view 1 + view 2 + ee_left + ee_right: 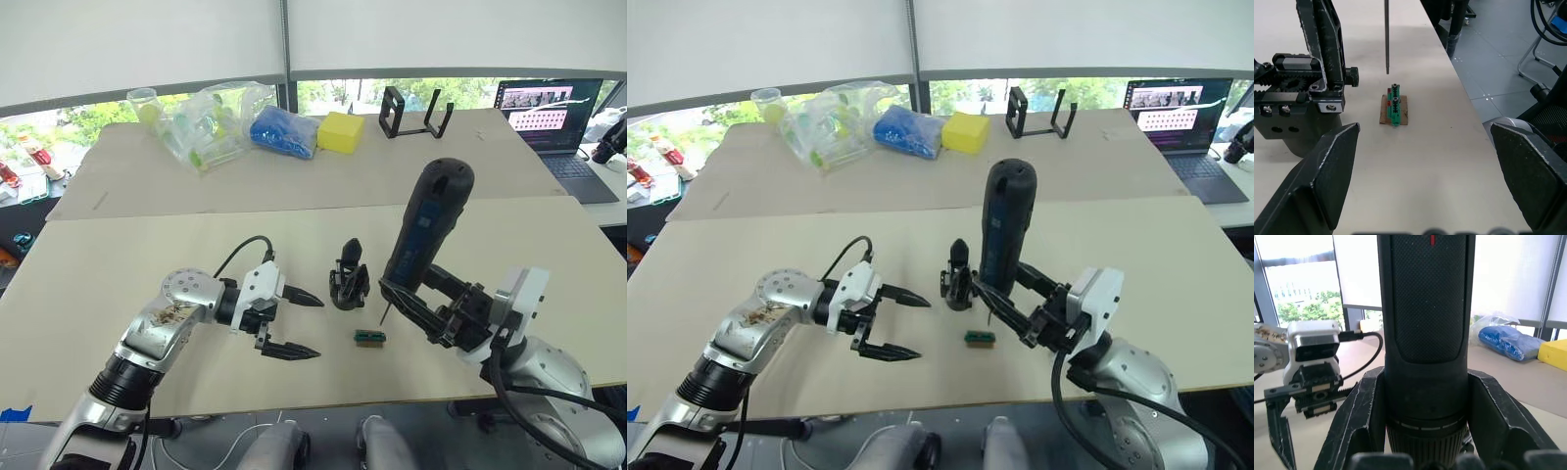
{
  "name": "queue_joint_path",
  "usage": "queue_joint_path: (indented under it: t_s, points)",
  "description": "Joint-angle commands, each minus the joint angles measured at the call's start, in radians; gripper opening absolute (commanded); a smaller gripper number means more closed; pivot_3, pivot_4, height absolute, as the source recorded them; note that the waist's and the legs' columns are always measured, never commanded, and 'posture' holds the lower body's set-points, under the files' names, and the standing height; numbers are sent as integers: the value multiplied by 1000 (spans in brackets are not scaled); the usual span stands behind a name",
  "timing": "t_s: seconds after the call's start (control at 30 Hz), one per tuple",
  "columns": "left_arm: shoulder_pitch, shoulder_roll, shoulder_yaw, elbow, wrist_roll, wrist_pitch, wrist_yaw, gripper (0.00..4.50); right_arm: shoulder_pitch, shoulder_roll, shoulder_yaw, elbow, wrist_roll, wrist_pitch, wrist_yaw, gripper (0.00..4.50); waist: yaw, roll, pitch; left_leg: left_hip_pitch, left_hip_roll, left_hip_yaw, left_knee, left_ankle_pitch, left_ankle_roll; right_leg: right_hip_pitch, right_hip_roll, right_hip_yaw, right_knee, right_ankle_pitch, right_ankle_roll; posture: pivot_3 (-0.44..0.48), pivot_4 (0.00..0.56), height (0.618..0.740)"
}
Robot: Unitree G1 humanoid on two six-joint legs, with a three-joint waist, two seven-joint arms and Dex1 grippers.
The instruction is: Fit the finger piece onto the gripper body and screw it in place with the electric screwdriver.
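On the pale table (147, 255) my right gripper (416, 304) grasps the electric screwdriver (428, 223) upright, just right of the gripper body (349, 276); my left gripper (294, 323), released, is left of it

electric screwdriver (1427, 308): matt black, finely stippled grip; thin metal bit
gripper body (348, 277): black plastic
table (147, 264): pale, smooth, matt
left gripper (302, 324) fingers: rough black

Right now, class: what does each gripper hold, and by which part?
The right gripper clamps the electric screwdriver around its lower barrel, just above the bit. The left gripper is open and holds nothing.
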Motion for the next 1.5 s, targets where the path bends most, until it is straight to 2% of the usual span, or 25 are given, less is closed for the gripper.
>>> queue_joint_path:
  t_s: [0.03, 0.27, 0.8, 1.5]
  points:
    - [-9, -2, 5, -11, -6, -13, -4, 4500, -13, -19, 11, -49, 8, -11, -6, 1910, -1, 0, 0, 0, 0, 0, 0, 0, 0, 0, 0, 0, 0, 0, 0, 0, 150, 740]
    - [-4, -1, 6, -13, -2, -16, 0, 4500, -22, -42, 0, -42, 29, -9, -17, 1910, 0, 0, 0, 0, 0, 0, 0, 0, 0, 0, 0, 0, 0, 0, 0, 0, 150, 740]
    - [0, -4, 1, -13, 1, -25, -4, 4500, 54, -45, -11, -33, 18, -56, 12, 1910, -1, 0, 0, 0, 0, 0, 0, 0, 0, 0, 0, 0, 0, 0, 0, 0, 150, 740]
    - [-7, -7, 3, -3, 6, -31, -2, 4500, -18, -62, 6, -16, 13, -23, -25, 1910, 0, 0, 0, 0, 0, 0, 0, 0, 0, 0, 0, 0, 0, 0, 0, 0, 150, 740]
